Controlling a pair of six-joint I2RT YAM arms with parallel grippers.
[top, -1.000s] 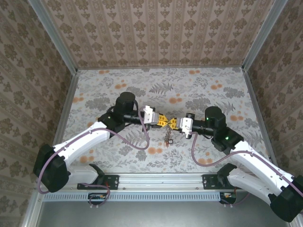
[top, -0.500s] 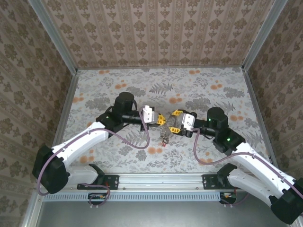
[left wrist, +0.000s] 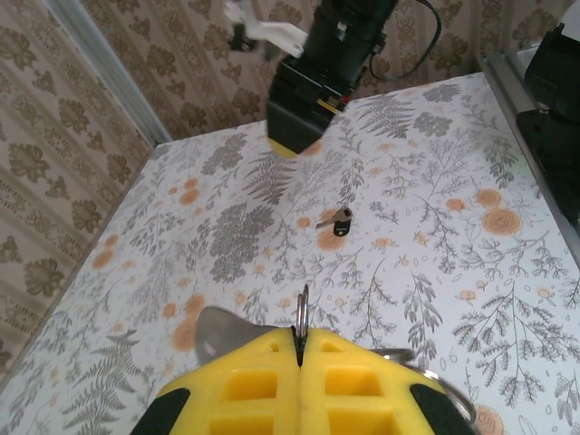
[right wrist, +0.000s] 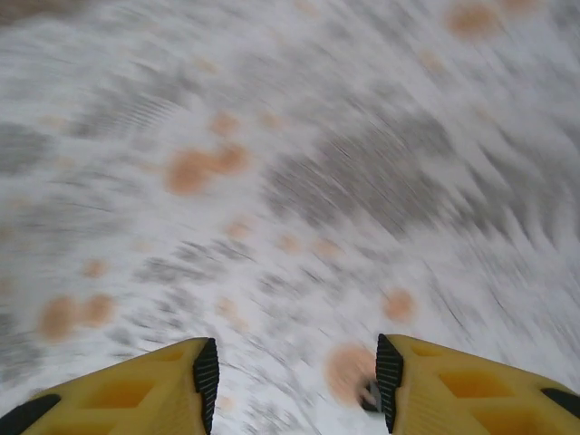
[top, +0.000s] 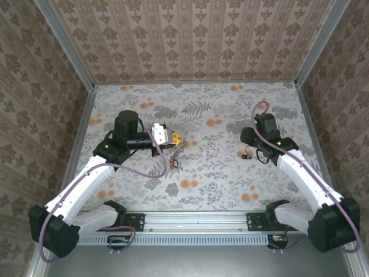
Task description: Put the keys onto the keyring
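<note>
Left end effector (top: 174,139), top view: clamped on keyring (top: 178,149), keys (top: 174,163) hanging under it above desk (top: 202,184). Right end effector (top: 249,151) sat over a loose key (top: 246,154).
Left wrist: fingers (left wrist: 263,385) pressed shut on the keyring.
Right wrist: jaws apart, empty, picture blurred.
Risk, as judged: a hasty descent could knock the small key aside.
</note>
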